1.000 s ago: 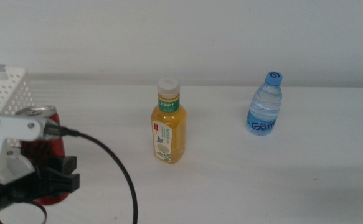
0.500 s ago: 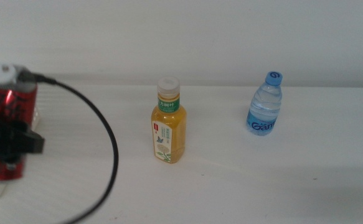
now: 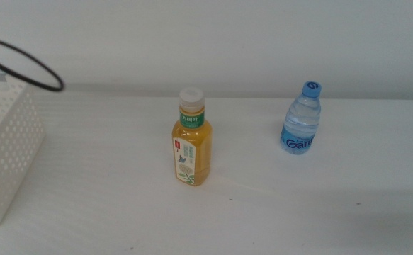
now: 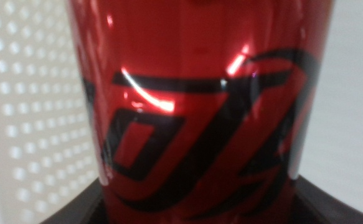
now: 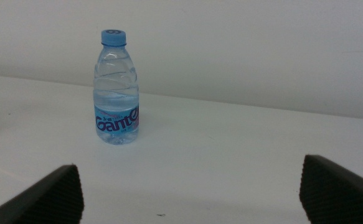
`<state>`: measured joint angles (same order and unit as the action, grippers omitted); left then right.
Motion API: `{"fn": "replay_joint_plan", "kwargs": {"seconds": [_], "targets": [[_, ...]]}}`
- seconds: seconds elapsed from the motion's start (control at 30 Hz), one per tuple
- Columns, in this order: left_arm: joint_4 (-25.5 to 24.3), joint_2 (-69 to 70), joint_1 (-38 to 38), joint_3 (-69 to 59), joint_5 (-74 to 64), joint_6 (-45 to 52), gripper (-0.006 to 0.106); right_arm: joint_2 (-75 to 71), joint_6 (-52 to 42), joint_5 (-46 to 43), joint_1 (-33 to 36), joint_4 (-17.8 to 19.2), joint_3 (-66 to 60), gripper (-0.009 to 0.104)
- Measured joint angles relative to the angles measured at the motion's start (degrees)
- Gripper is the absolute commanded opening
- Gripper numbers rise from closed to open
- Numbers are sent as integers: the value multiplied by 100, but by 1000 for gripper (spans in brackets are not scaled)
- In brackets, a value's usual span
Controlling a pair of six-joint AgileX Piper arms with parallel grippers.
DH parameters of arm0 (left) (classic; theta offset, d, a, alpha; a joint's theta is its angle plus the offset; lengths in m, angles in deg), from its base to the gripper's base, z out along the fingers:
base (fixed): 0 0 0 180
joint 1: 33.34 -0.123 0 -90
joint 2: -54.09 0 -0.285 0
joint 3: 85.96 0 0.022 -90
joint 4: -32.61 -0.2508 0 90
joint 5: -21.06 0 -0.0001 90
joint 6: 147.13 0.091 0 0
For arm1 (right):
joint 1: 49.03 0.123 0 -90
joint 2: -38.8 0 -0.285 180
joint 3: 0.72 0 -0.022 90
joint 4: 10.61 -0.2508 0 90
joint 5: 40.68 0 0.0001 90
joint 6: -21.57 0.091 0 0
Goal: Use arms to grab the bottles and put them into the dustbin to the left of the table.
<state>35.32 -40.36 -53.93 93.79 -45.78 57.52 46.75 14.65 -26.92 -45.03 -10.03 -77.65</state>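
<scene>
A black cable loops in from the middle view's left edge above the white perforated dustbin, which stands at the left end of the white table. Nothing stands between the two upright bottles left on the tabletop. The orange-yellow drink bottle, with a green band under its cream cap, stands near the table's middle. The small clear water bottle, blue-capped with a blue label, stands well apart to its right, nearer the back wall.

The red soda can fills the left wrist view: glossy red with black lettering, upright, pinched between the dark jaws of the left gripper. Behind it on one side shows the dustbin's hole-dotted white wall. The can is out of the middle view.

The right gripper waits low over the table with jaws spread wide, facing the water bottle, well apart from it.
</scene>
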Motion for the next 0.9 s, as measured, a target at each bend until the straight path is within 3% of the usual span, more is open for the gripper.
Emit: {"fn": "replay_joint_plan", "kwargs": {"seconds": [0.2, 0.57, 0.63, 0.73, 0.9], "targets": [[-34, -1175, -551, 640, -78, 573, -2, 0, 0, 0, 0, 0, 0, 93], [40, -2130, -622, 707, 530, 975, 2, 0, -2, 0, 0, 0, 0, 93], [40, -2237, -622, 707, 530, 1053, 9, 0, -2, 0, 0, 0, 0, 93], [29, -2402, -622, 707, 542, 1091, 28, 0, -2, 0, 0, 0, 0, 93], [-11, -2468, -622, 711, 637, 1099, 81, 0, -2, 0, 0, 0, 0, 93]]}}
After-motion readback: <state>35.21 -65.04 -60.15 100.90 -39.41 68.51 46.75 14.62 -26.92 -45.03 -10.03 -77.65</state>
